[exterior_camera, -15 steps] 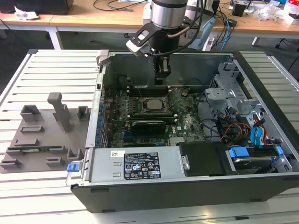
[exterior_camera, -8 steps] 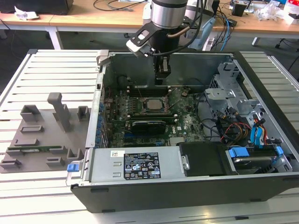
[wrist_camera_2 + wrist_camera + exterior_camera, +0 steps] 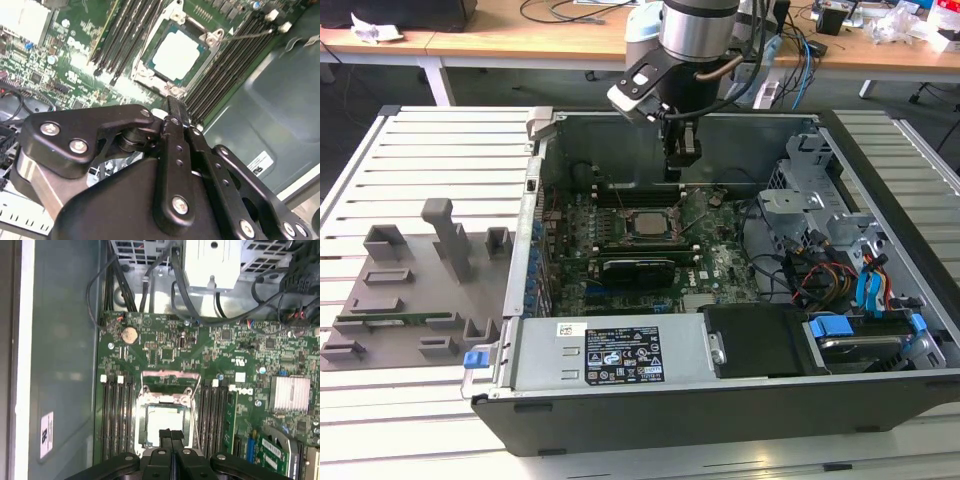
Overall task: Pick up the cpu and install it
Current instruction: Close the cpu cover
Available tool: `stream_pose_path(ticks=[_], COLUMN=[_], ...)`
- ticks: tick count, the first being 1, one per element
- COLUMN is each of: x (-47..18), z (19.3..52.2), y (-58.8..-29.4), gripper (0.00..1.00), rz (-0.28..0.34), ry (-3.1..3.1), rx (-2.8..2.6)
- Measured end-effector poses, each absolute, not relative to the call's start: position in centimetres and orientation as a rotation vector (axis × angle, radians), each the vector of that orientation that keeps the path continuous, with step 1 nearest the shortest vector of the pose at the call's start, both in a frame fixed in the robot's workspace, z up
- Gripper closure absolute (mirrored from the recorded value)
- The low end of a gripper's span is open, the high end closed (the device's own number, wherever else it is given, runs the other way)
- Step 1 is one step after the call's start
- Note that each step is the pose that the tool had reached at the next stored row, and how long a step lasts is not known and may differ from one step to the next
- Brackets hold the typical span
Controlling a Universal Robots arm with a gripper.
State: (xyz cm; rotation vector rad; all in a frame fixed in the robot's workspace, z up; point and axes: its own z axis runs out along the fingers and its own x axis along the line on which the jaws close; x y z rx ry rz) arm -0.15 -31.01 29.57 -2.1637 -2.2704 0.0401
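Fingers [image 3: 165, 436] apparently together above cpu [image 3: 161, 421]

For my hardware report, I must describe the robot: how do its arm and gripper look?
The silver-grey cylindrical metal arm has a pale blue joint cap and black cables alongside. The black metal gripper has jointed link bars with silver screws and narrow flat fingers.

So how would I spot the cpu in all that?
Look inside the open computer case, at the green motherboard on its floor. Near the board's middle, between two banks of long black memory slots, sits the cpu: a small flat square with a plain silvery top.
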Motion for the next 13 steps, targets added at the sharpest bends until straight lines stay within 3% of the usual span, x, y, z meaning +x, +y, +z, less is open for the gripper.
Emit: stream_pose_path(ticks=[13], x=[5.8], z=[29.6], y=[-30.9], gripper=[0.89], rz=[0.040], ry=[-2.270], rx=[-2.164])
